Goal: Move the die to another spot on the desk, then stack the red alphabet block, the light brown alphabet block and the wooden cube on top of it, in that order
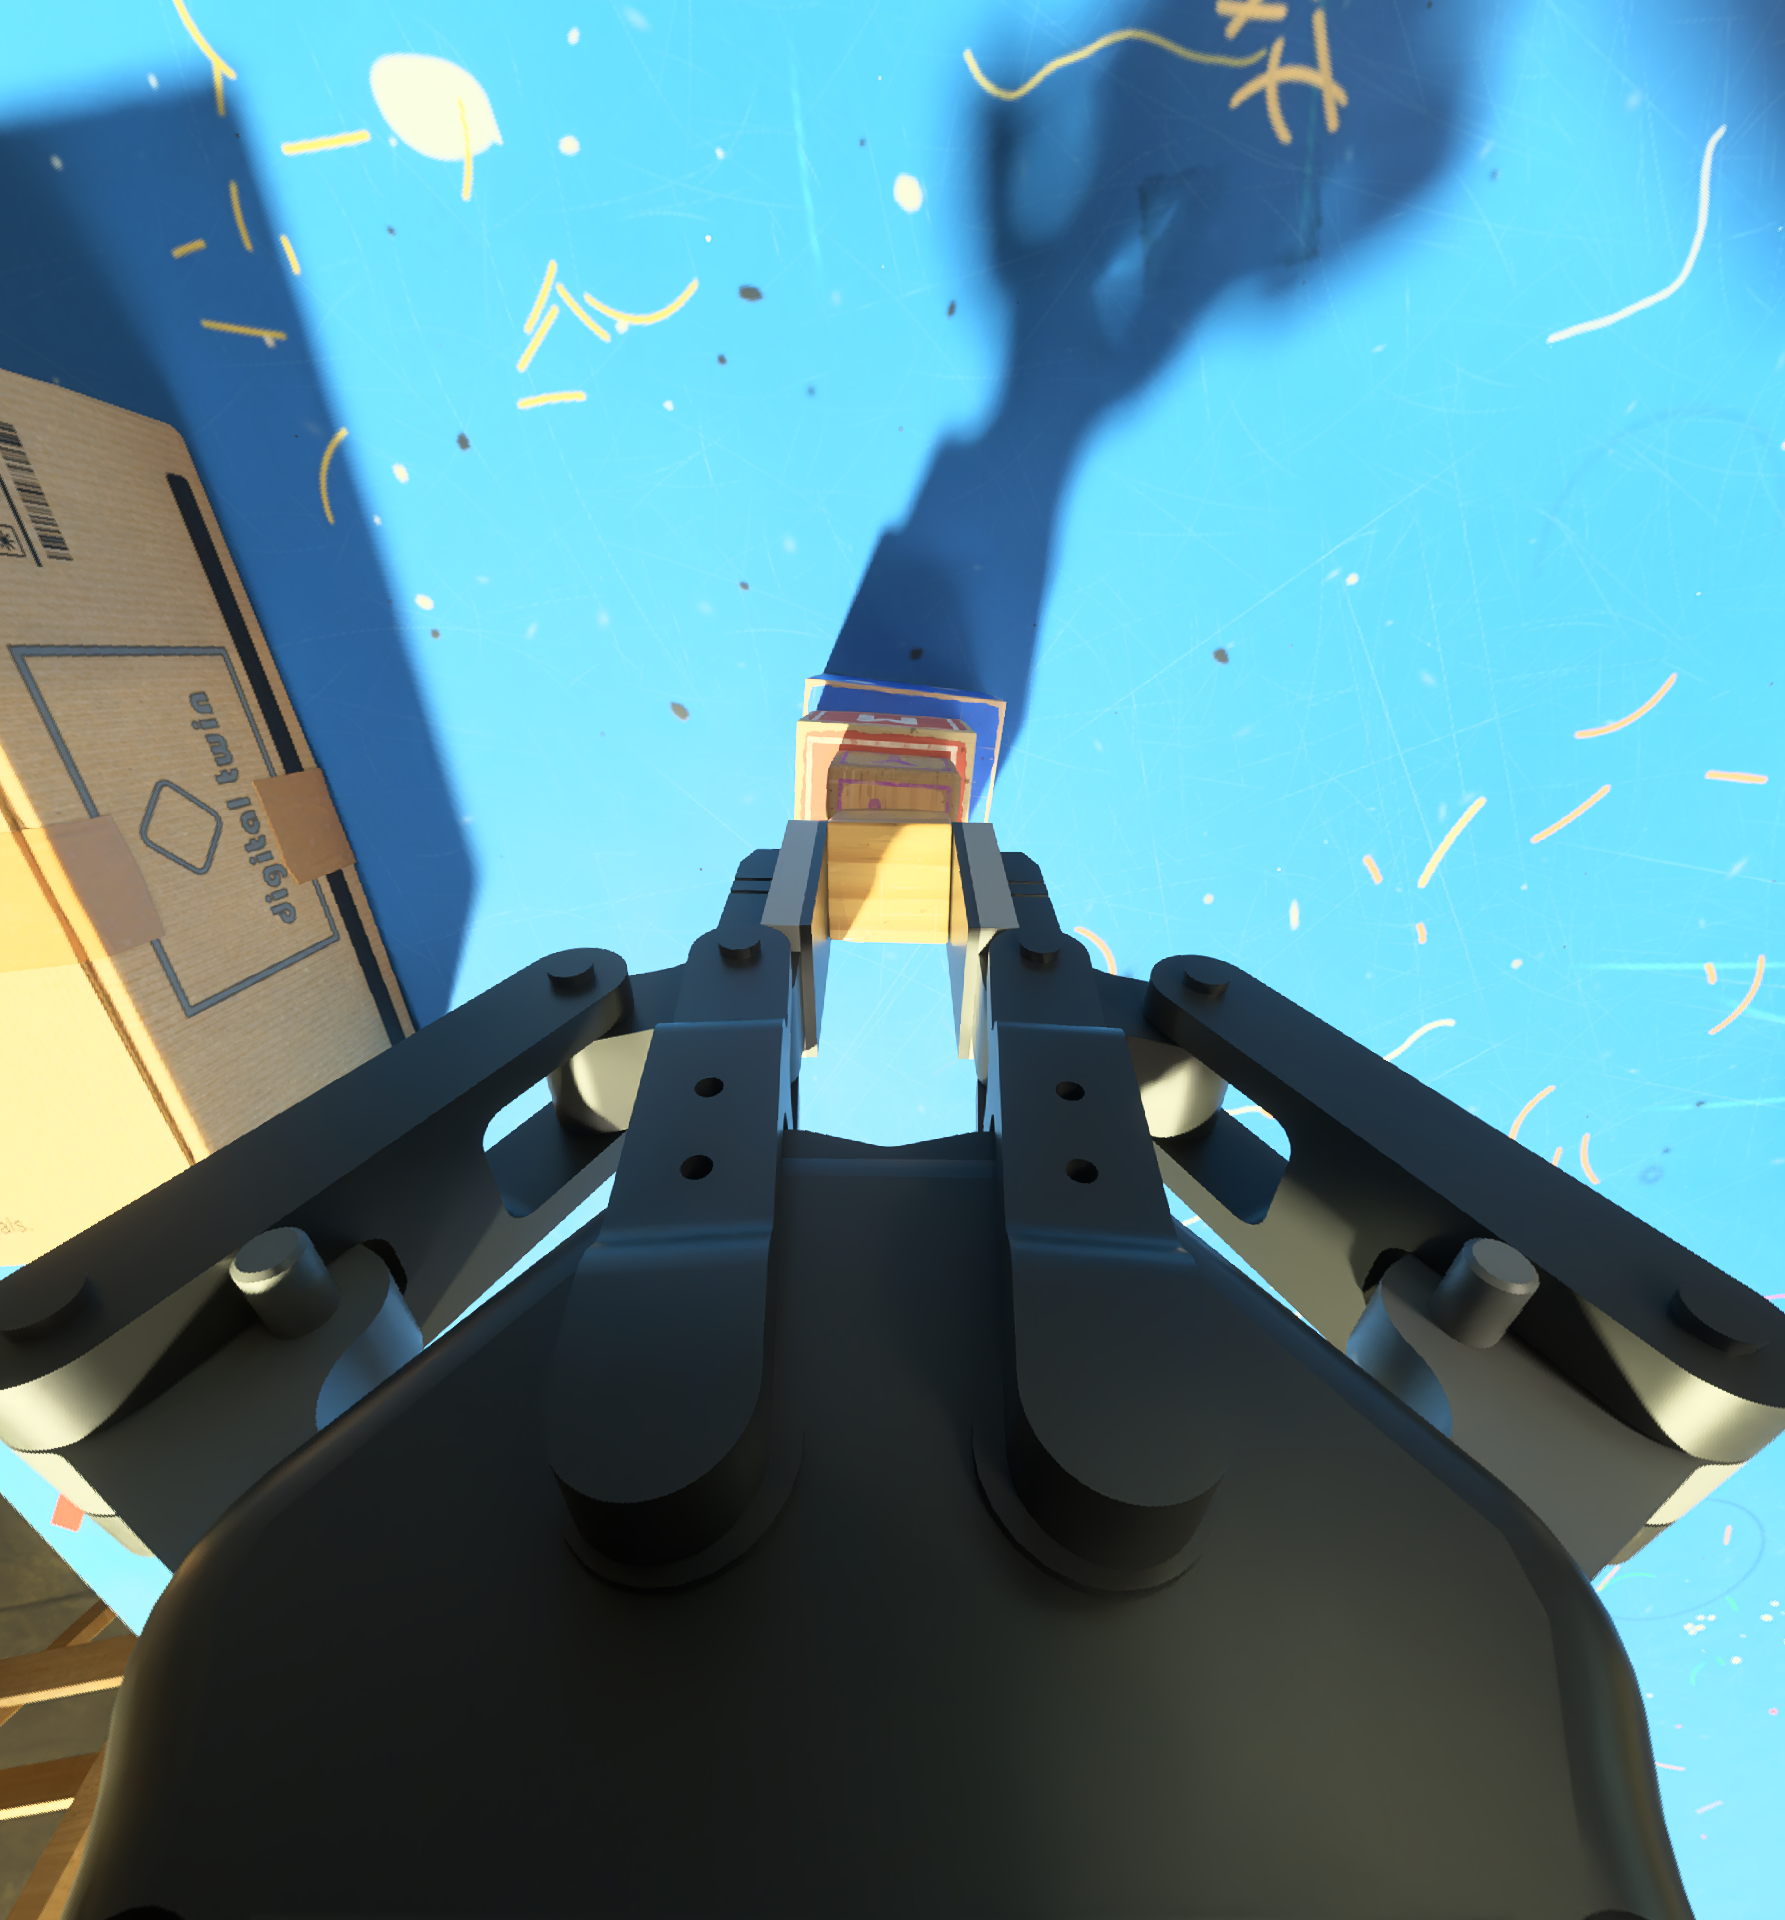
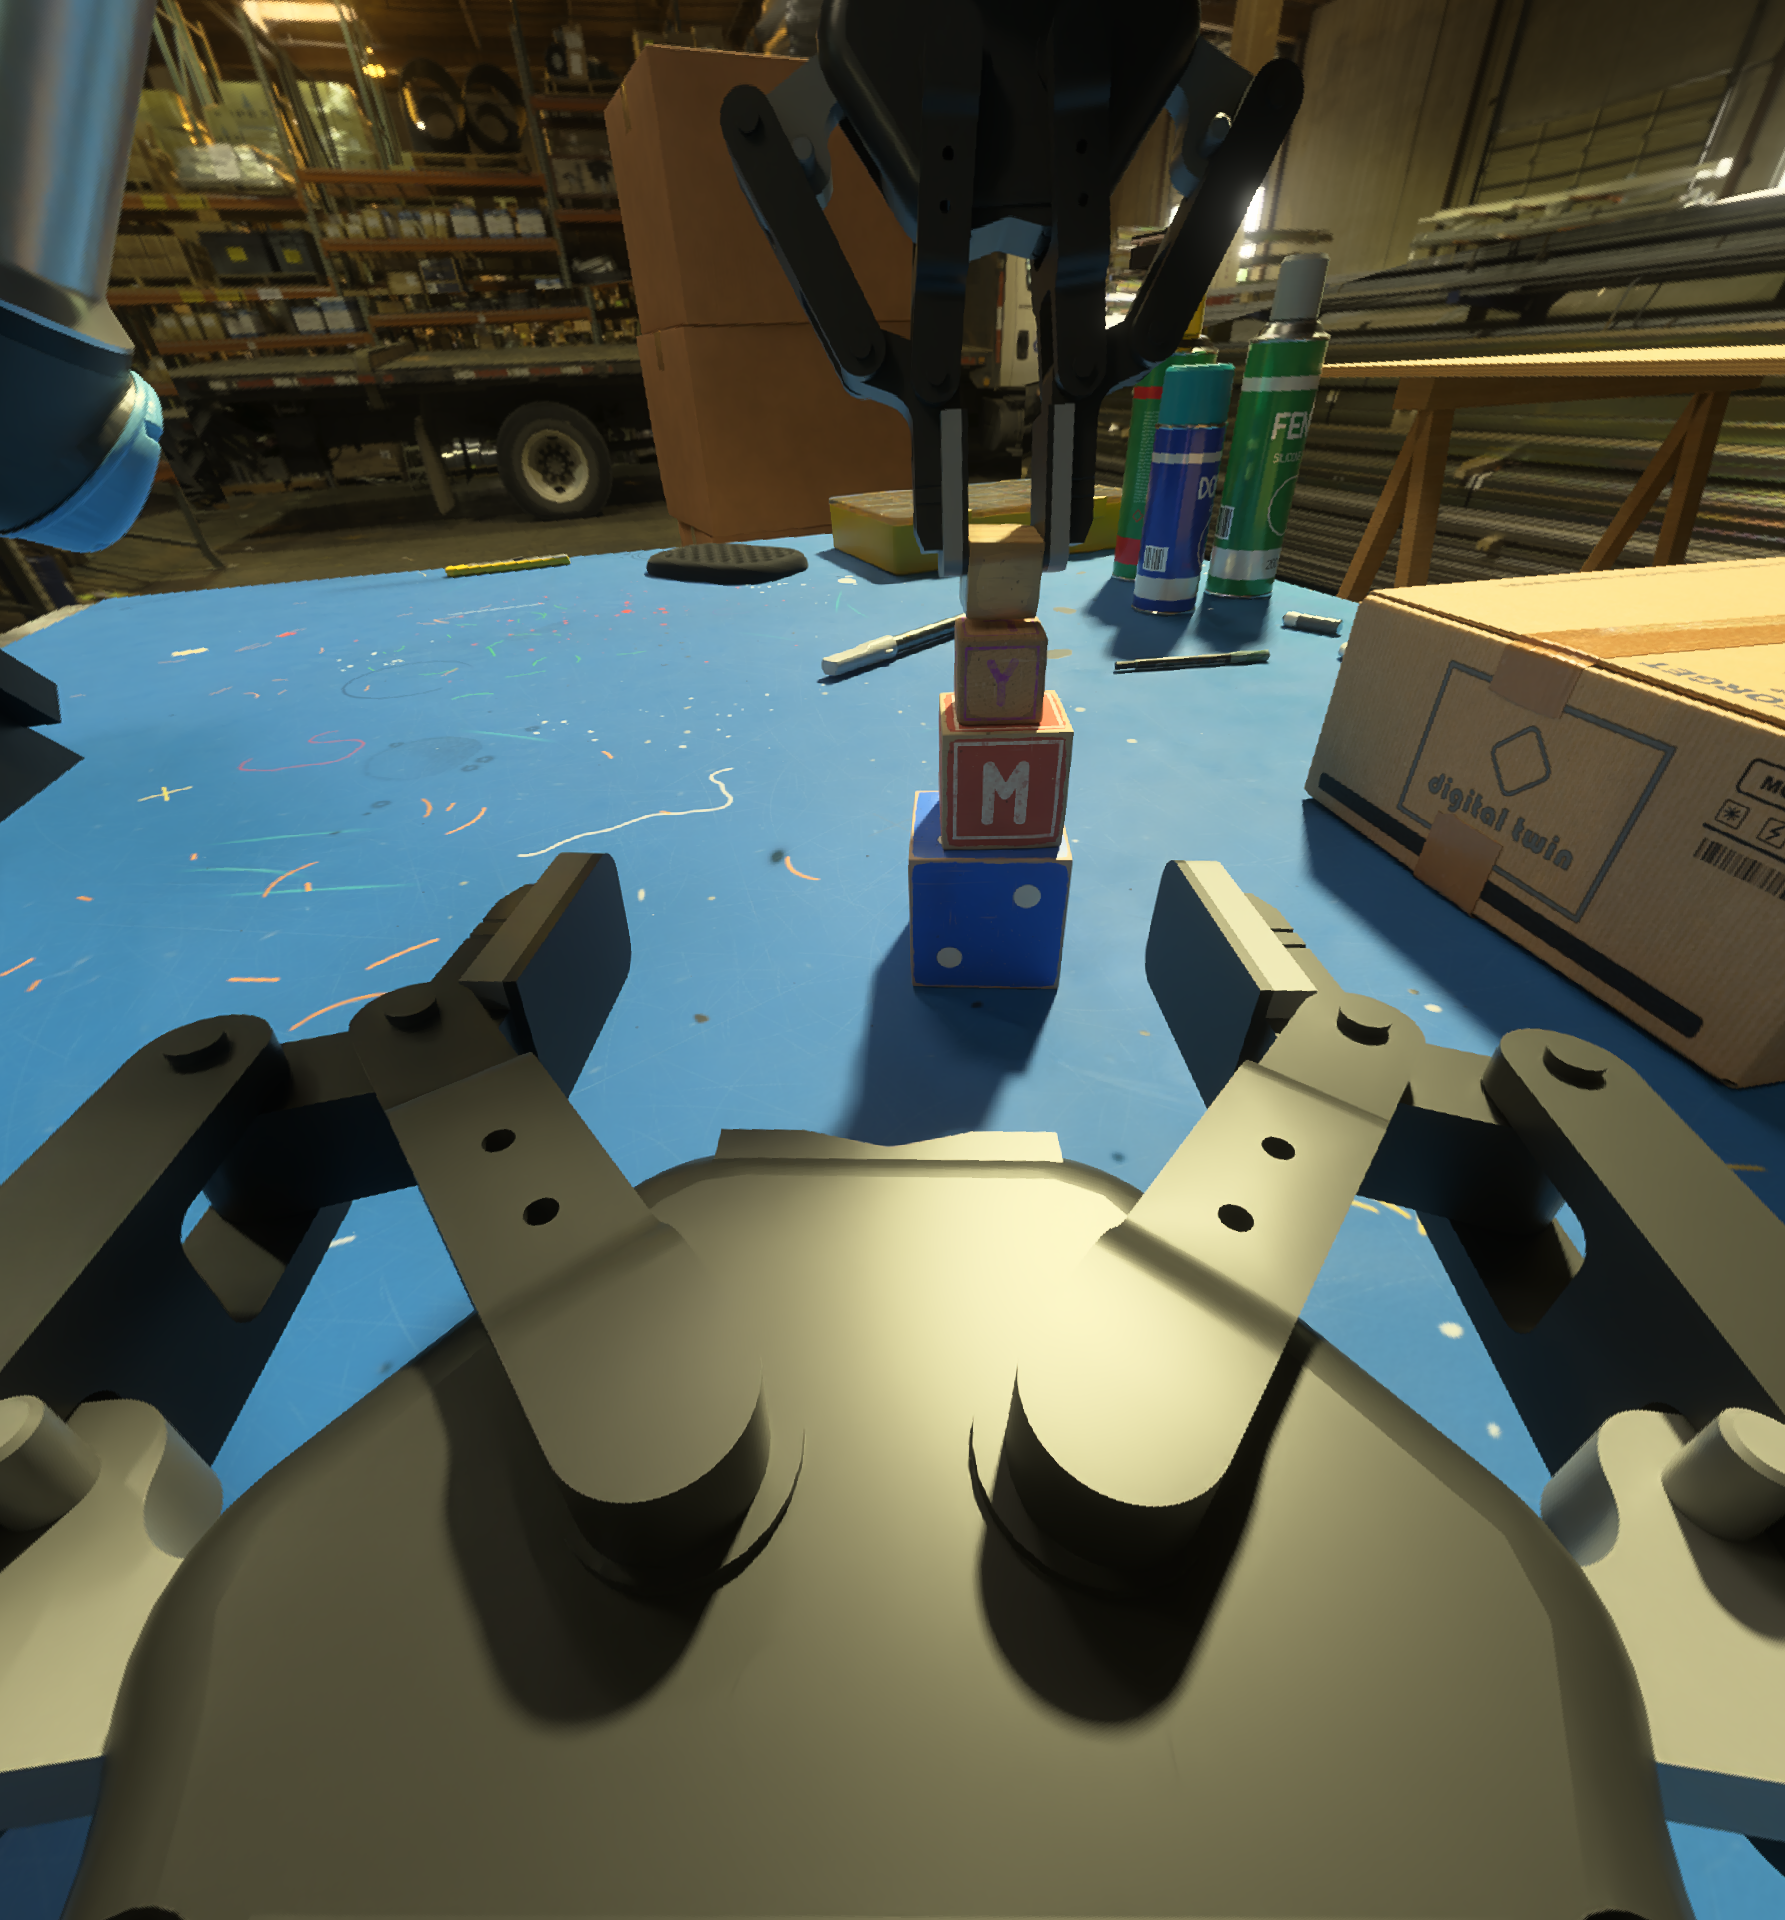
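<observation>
A blue die point(image 2: 987, 925) stands on the blue desk point(image 2: 452, 727). On it sits the red alphabet block point(image 2: 1004, 790), and on that the light brown alphabet block point(image 2: 1000, 675). My left gripper point(image 2: 1002, 540) hangs straight down over the stack, shut on the wooden cube point(image 2: 1004, 577), whose underside is at the light brown block's top. I cannot tell whether the two touch. In the left wrist view the left gripper point(image 1: 888, 847) holds the cube point(image 1: 888, 883) above the light brown block point(image 1: 888, 784), red block point(image 1: 883, 719) and die point(image 1: 987, 727). My right gripper point(image 2: 893, 940) is open and empty, low in front of the die.
A cardboard box point(image 2: 1594, 790) lies on the desk right of the stack and shows at the left of the left wrist view point(image 1: 140, 779). Behind the stack are spray cans point(image 2: 1272, 436), a yellow tray point(image 2: 867, 530), pens point(image 2: 888, 644), a black pad point(image 2: 727, 561) and a tall brown box point(image 2: 742, 312).
</observation>
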Motion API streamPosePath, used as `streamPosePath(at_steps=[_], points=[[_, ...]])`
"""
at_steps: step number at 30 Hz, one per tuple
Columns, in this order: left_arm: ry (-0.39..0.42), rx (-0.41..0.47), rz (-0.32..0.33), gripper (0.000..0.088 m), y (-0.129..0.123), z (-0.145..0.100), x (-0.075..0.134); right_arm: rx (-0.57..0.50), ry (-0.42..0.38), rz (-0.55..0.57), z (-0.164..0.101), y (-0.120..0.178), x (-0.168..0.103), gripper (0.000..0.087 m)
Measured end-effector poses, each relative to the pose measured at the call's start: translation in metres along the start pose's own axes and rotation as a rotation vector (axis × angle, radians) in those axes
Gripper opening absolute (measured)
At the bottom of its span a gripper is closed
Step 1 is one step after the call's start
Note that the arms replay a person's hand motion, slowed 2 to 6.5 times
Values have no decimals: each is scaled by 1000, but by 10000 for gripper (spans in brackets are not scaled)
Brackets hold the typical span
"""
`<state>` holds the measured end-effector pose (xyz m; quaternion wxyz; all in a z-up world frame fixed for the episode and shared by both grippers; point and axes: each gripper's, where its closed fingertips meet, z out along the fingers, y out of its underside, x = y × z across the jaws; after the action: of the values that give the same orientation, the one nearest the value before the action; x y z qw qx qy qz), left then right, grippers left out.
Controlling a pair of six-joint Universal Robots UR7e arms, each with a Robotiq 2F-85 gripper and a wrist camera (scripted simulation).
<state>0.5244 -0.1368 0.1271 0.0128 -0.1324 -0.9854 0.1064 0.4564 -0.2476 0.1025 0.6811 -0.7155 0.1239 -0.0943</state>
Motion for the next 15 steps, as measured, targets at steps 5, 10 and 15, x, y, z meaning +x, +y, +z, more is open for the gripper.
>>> streamPosePath(at_steps=[5, 10, 15], points=[[-3, 7, 4, 201, 1, 2, -2, 1, 0, 0, 0, 0, 0, 854], [-3, 19, 10, 201, 0, 2, -2, 1, -1, 1, 0, 0, 0, 854], [3, 26, 13, 201, -1, 2, -1, 1, -1, 1, 0, 0, 0, 854]])
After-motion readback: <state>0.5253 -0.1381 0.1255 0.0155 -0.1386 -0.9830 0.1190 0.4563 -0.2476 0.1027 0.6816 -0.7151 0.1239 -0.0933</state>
